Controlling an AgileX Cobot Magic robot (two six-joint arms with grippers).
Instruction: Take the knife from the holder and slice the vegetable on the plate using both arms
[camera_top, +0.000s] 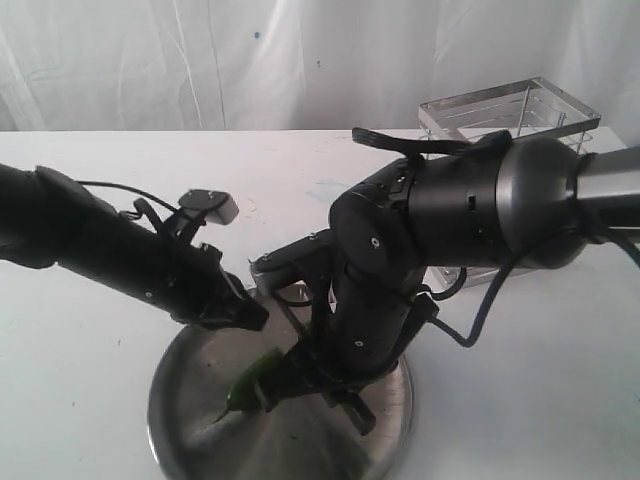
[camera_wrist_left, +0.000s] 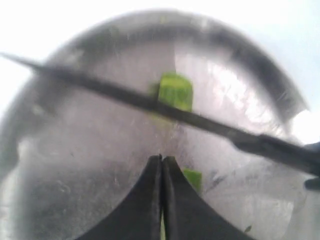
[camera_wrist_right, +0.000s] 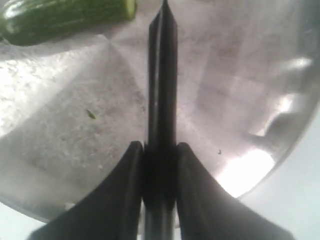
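Observation:
The steel plate (camera_top: 170, 400) sits at the table's front edge. On it lies the green vegetable (camera_top: 248, 385), stem toward the front and cut end up. My right gripper (camera_top: 298, 380) is shut on the knife (camera_wrist_right: 162, 75), whose blade points past the vegetable's cut end (camera_wrist_right: 65, 17). In the left wrist view the blade (camera_wrist_left: 125, 97) crosses just ahead of my left gripper (camera_wrist_left: 162, 159), with a small green piece beyond it. That gripper (camera_top: 258, 315) is shut, and the vegetable lies beside its fingers. The wire holder (camera_top: 510, 110) stands at the back right.
The bulky right arm (camera_top: 470, 210) reaches across the middle and hides part of the plate and the holder's base. Its cable (camera_top: 480, 320) loops above the table. Green scraps (camera_wrist_right: 90, 114) dot the plate. A white curtain hangs behind the table.

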